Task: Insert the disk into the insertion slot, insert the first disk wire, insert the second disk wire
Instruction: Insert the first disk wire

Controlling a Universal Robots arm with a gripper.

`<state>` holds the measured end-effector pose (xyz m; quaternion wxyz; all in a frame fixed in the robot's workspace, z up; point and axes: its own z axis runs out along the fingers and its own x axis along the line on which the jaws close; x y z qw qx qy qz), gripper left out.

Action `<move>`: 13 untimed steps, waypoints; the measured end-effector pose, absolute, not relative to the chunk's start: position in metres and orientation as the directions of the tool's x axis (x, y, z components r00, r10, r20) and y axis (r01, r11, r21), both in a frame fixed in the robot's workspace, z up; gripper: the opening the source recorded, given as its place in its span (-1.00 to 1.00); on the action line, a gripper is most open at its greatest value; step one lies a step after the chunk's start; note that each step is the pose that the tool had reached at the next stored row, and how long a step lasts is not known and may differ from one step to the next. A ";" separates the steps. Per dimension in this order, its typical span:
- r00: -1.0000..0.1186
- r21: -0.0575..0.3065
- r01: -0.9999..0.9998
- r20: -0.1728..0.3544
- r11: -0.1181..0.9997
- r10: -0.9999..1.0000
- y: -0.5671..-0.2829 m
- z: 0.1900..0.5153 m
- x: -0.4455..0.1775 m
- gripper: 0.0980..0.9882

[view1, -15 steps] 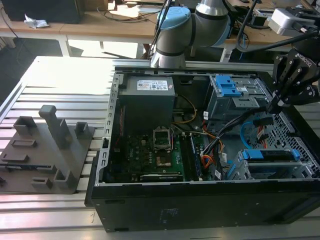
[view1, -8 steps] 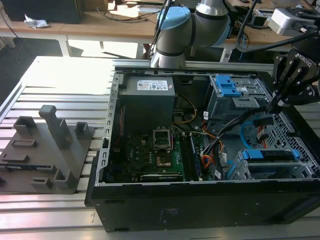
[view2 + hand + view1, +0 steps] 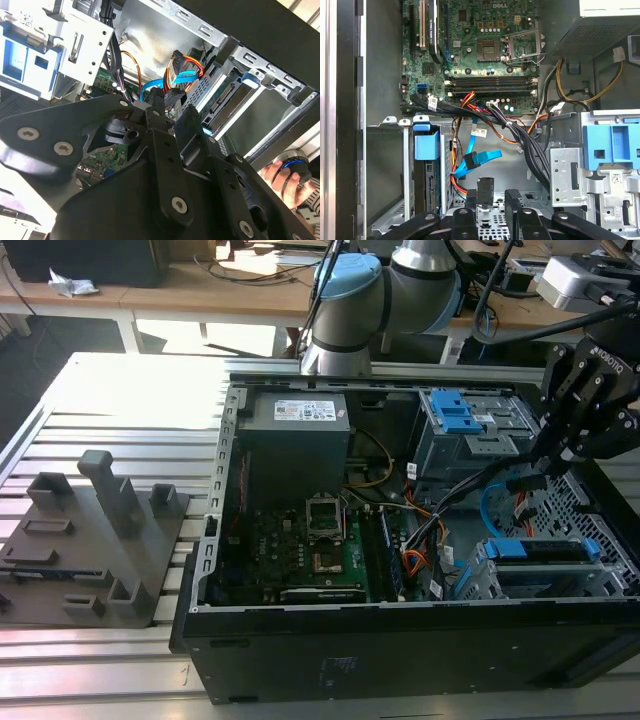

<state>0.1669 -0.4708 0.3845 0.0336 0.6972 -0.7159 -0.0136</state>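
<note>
Spotting the disk [image 3: 545,552] already sat in the insertion slot [image 3: 484,575], low on the exterior view's right, blue caddy and all. Holding the gripper part open and empty above the small black plug of the first disk wire [image 3: 189,62], higher in that frame than the cage. Leaving the second disk wire [image 3: 490,155] loose just beside, apparently unplugged.

The arm [image 3: 350,310] reaches down, its fingers [image 3: 512,202] part open and empty.
</note>
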 end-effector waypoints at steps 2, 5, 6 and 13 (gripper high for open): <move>-0.026 0.066 -0.997 0.032 0.028 -0.999 -0.469 0.384 0.167 -0.41; -0.026 0.065 -0.997 0.065 0.030 -0.998 -0.459 0.385 0.167 -0.41; -0.026 0.065 -0.997 0.067 0.030 -0.997 -0.459 0.384 0.167 -0.41; -0.026 0.065 -0.997 0.079 0.031 -0.997 -0.457 0.385 0.167 -0.41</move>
